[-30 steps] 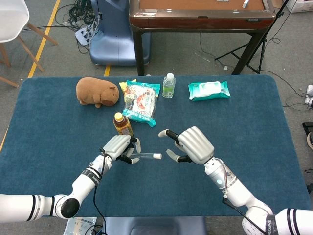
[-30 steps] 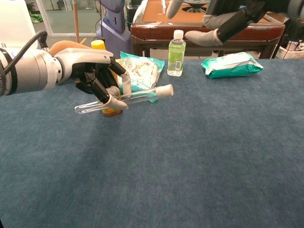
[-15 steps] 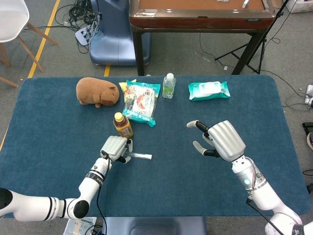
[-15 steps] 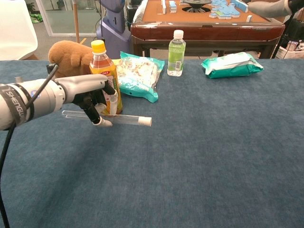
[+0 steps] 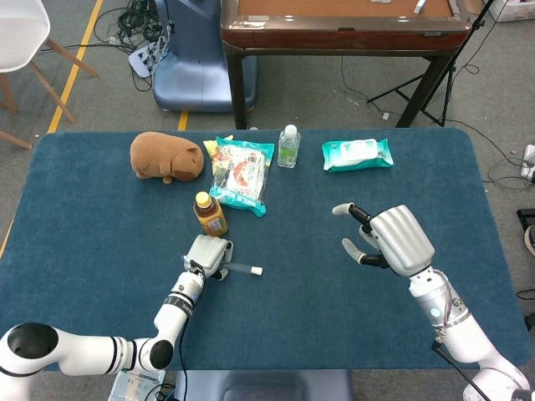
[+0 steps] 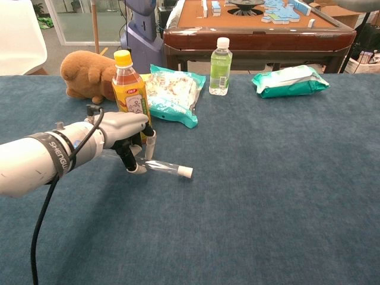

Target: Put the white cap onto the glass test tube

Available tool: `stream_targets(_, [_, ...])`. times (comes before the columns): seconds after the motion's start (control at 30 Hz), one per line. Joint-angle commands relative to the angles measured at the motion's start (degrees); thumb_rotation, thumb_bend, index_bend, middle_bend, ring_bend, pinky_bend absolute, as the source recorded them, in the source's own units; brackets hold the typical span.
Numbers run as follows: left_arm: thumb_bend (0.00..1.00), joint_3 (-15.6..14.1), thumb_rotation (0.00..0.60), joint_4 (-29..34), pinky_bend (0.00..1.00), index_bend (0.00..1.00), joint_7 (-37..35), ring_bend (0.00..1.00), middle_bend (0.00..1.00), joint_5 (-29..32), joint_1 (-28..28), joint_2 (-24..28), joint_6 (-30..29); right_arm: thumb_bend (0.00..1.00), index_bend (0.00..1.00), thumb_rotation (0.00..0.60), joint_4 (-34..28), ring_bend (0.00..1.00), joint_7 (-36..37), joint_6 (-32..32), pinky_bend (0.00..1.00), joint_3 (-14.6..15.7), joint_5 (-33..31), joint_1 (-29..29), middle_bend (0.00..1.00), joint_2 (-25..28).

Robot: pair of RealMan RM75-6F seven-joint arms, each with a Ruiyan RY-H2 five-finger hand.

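The glass test tube (image 6: 161, 167) lies low over the blue cloth, nearly level, and the white cap (image 6: 185, 172) sits on its right end. My left hand (image 6: 122, 140) grips the tube near its middle, fingers curled around it, just in front of the tea bottle. From the head view the same left hand (image 5: 208, 254) shows with the test tube (image 5: 239, 267) and white cap (image 5: 257, 271) sticking out to its right. My right hand (image 5: 393, 239) hovers over the right side of the table, fingers spread, holding nothing, well apart from the tube.
A tea bottle (image 6: 130, 90) with a yellow cap stands right behind my left hand. Further back are a brown plush toy (image 5: 166, 156), a snack bag (image 5: 241, 173), a small water bottle (image 5: 288, 146) and a green wipes pack (image 5: 357, 154). A wooden table (image 5: 343, 25) stands beyond the far edge.
My left hand has brought the capped tube down to the cloth and back toward me. My right hand has drawn off to the right, away from the tube.
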State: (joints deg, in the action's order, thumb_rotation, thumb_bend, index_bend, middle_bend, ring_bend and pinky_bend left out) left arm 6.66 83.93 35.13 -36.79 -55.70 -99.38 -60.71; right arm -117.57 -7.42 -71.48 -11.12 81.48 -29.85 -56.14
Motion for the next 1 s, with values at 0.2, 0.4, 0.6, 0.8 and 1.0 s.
stream_targets(0.2, [0.26, 0.8, 0.600, 0.9, 1.00, 0.40, 2.4, 0.91, 0.86, 2.1, 0.2, 0.7, 1.6, 0.36, 0.32, 0.600, 0.2, 1.00, 0.4, 0.2, 1.00, -0.3, -0.4, 0.3, 1.00, 0.1])
stream_targets(0.4, [0.26, 1.6, 0.600, 5.6, 1.00, 0.38, 0.4, 0.90, 0.84, 0.3, 1.9, 4.4, 1.2, 0.36, 0.32, 0.600, 0.2, 1.00, 0.1, -0.6, 1.00, -0.6, -0.7, 1.2, 1.00, 1.0])
stream_targets(0.6, [0.26, -0.7, 0.600, 16.9, 1.00, 0.40, -3.1, 0.87, 0.81, -5.4, 6.3, 15.9, -0.3, 0.36, 0.32, 0.600, 0.2, 1.00, -1.6, -1.6, 1.00, 0.0, -3.8, 3.8, 1.00, 4.8])
stream_targets(0.8, [0.26, -3.0, 0.600, 21.0, 1.00, 0.43, -10.8, 0.80, 0.76, -13.2, 12.8, 25.2, -3.5, 0.36, 0.30, 0.600, 2.3, 0.93, 1.5, -1.2, 0.98, 2.1, -8.0, 7.5, 0.86, 6.8])
stream_targets(1.0, [0.26, -4.5, 0.600, 17.4, 0.87, 0.44, -18.3, 0.67, 0.67, -22.8, 20.1, 29.4, -11.6, 0.36, 0.30, 0.600, 6.7, 0.66, 0.0, -3.1, 0.80, 4.2, -10.7, 11.0, 0.62, 6.0])
